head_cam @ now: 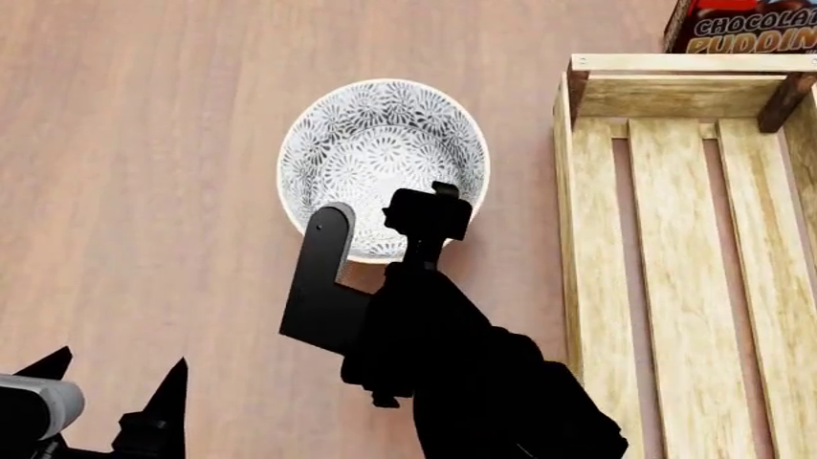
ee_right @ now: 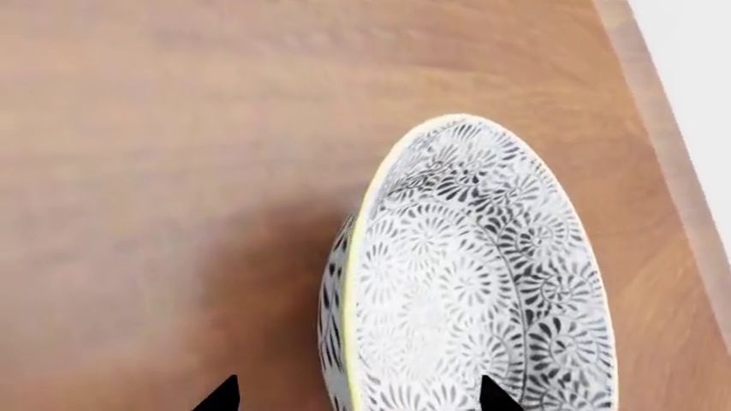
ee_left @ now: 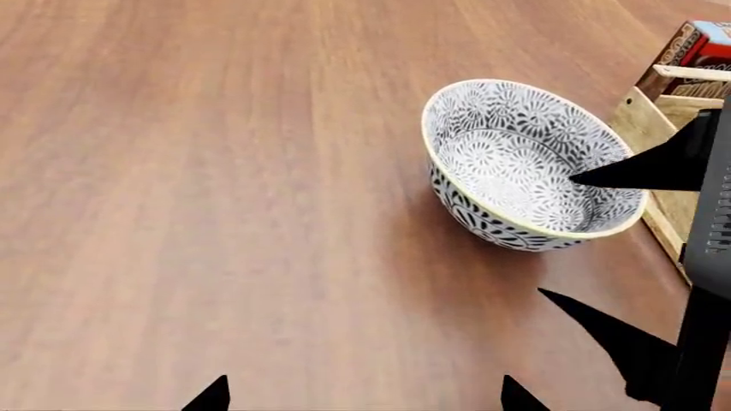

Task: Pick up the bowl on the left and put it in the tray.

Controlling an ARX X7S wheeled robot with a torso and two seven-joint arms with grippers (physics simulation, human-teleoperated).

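The rigid, probably slippery ceramic bowl is best pinched at its 6 o'clock rim, which the right end effector straddles with fingers apart.

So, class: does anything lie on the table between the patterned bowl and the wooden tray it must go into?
Nothing visible does. The bowl sits on bare table beside the tray, with only a strip of wood surface between them. The pudding box stands beyond the tray's far end, off that path. The right pincer is over the bowl's near rim.
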